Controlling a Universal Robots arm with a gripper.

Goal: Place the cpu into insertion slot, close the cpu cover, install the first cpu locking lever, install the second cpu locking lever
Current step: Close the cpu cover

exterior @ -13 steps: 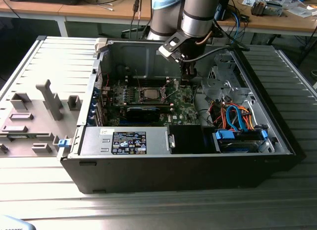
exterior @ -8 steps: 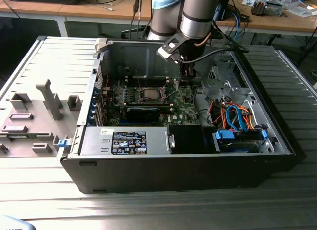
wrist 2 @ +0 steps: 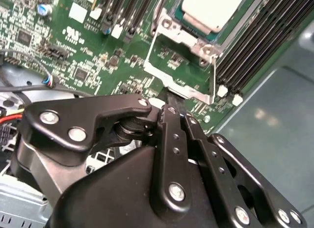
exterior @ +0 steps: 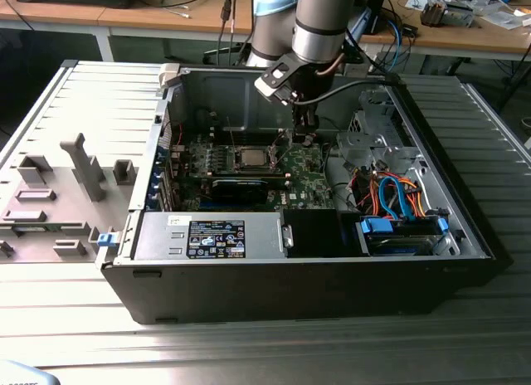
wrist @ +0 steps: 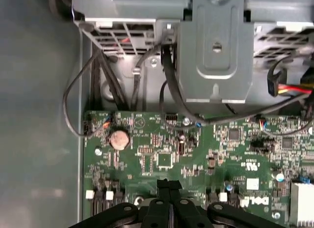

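Note:
The cpu [wrist 2: 212,9], with its flat silvery top, lies in the insertion slot [wrist 2: 172,26] on the green board; in the exterior view the cpu [exterior: 249,158] sits mid-board. The cpu cover [wrist 2: 196,95], a silvery frame with a large window, is swung open away from the chip, and green board shows through it. My gripper [wrist 2: 172,106] is shut, its black fingers pressed together with nothing between them, and its tips are close to the cover's free edge. In the exterior view the gripper [exterior: 304,138] hangs to the right of the socket. In the first wrist view the gripper [wrist: 169,185] is over the board.
Long black memory slots [wrist 2: 245,56] run beside the socket. A metal drive cage [wrist: 216,56] with black cables [wrist: 169,90] stands past the board's edge, near a coin battery [wrist: 119,138]. A graphics card [exterior: 241,187], the power supply [exterior: 216,236] and cabled drives [exterior: 398,202] crowd the case.

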